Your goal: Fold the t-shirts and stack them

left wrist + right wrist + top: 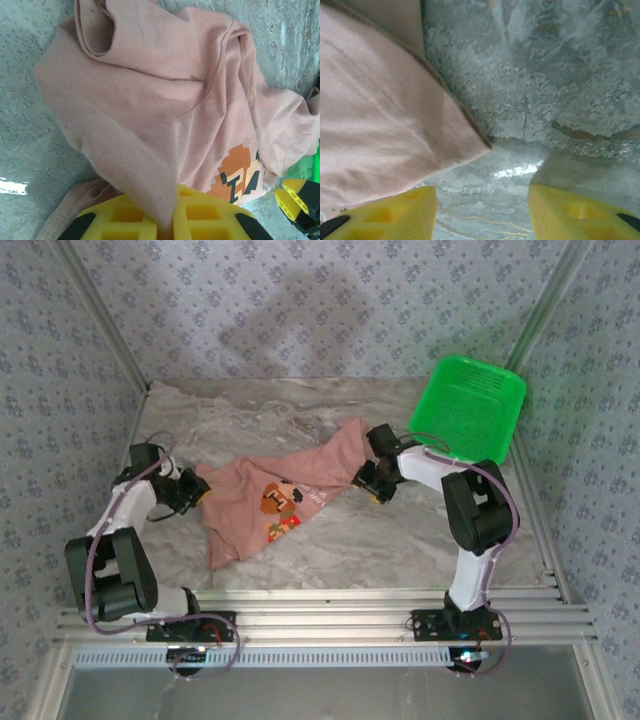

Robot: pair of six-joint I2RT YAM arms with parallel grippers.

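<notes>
A dusty salmon-pink t-shirt (250,525) lies crumpled across the middle of the marble table, its orange, brown and white graphic (280,502) facing up. My left gripper (200,490) is at the shirt's left end. In the left wrist view it (167,227) is shut on a raised fold of the t-shirt (150,100). My right gripper (372,483) hovers at the shirt's right end. In the right wrist view it (482,215) stands open over bare table, with a corner of the t-shirt (380,115) just ahead of its left finger (385,215) and nothing between the jaws.
A bright green plastic basket (468,405) sits tilted at the back right corner. Patterned walls close in the table (420,540) on three sides, and an aluminium rail runs along the near edge. My right gripper's yellow fingertips (295,197) show at the left wrist view's lower right.
</notes>
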